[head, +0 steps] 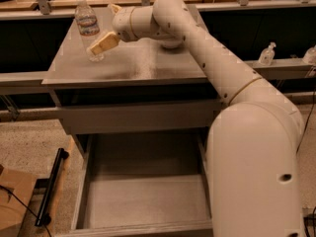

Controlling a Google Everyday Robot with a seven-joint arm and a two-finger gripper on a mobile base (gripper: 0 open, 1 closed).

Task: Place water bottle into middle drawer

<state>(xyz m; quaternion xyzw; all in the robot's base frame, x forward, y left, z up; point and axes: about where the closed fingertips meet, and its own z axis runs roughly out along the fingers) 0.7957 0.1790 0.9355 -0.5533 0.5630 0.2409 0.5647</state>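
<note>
**Pincer spread beside the water bottle, drawer standing open below**

I am looking down at the desk (148, 65), where the water bottle (87, 23) is standing upright near the left edge with its white cap on. The pincer (102, 28) is hanging just to the bottle's right, spread wide and gripping nothing. Its nearer tan finger (101, 43) is crossing in front of the bottle's lower part, and I cannot tell whether the two are touching. The arm (197, 43) is reaching across the desk from the right and covering most of a white bowl (171, 45) behind it.

Under the desk top, a plain grey drawer front (143, 116) is sitting closed. Beneath it the middle drawer (81, 186) is standing pulled out, its flat grey floor showing. The robot's pale body (256, 167) is filling the lower right of my view and hiding the drawer's right side.

Off the desk, a small pump-top bottle (267, 54) is sitting on the rail at the right, well apart from the water bottle. A black bar (52, 186) is lying on the speckled floor to the left of the drawer, beside a piece of cardboard (12, 201).
</note>
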